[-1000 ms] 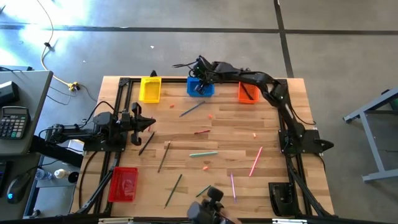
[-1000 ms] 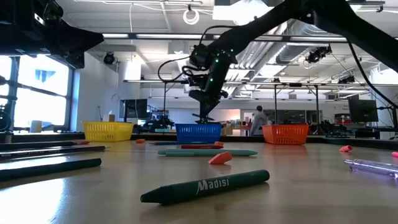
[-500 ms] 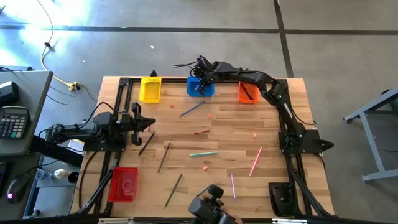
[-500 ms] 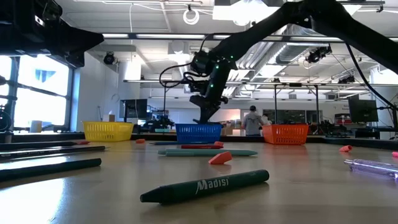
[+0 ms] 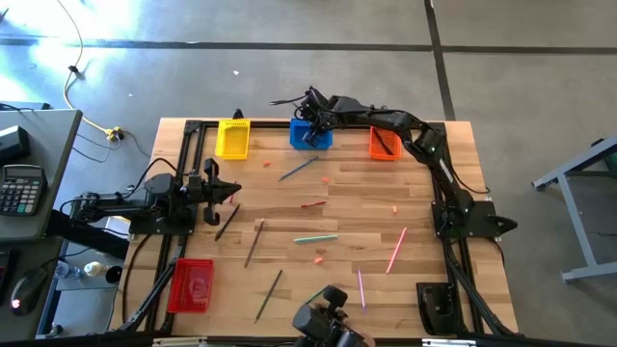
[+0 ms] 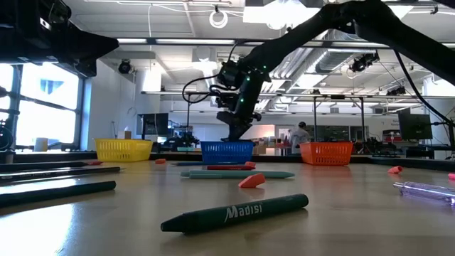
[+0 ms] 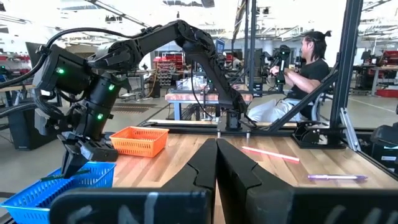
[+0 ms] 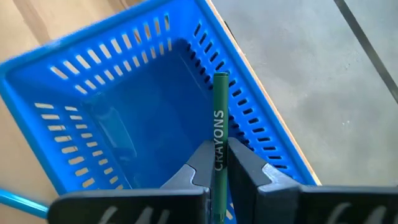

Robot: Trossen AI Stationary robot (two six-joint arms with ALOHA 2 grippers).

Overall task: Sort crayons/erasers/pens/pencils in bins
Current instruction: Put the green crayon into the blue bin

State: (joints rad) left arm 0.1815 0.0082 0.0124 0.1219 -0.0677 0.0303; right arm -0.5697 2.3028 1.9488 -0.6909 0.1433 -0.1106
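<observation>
Slotted blue plastic bin (image 8: pixel 118 118), faintly glossy; matt green paper-wrapped crayon (image 8: pixel 219 124); pale planked wooden bench (image 5: pixel 347 207), smooth satin sheen.

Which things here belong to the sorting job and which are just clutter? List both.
Job:
- green crayon, shut in the right end effector over the blue bin
- yellow bin, orange bin, red bin
- pink pens, pencils and erasers loose on the table

Clutter:
- calculator
- yellow cable

Three bins (image 5: pixel 310 135) stand in a row along the table's (image 5: pixel 424 289) far edge; a fourth bin (image 5: pixel 191 285) sits near the front left corner. Pens (image 5: pixel 396 250), pencils (image 5: pixel 268 294), crayons (image 6: pixel 234 212) and erasers (image 6: pixel 252 180) lie scattered between them. The right gripper (image 8: pixel 217 163) hangs over the middle bin; the left gripper (image 5: pixel 231 193) rests at the table's left side.
</observation>
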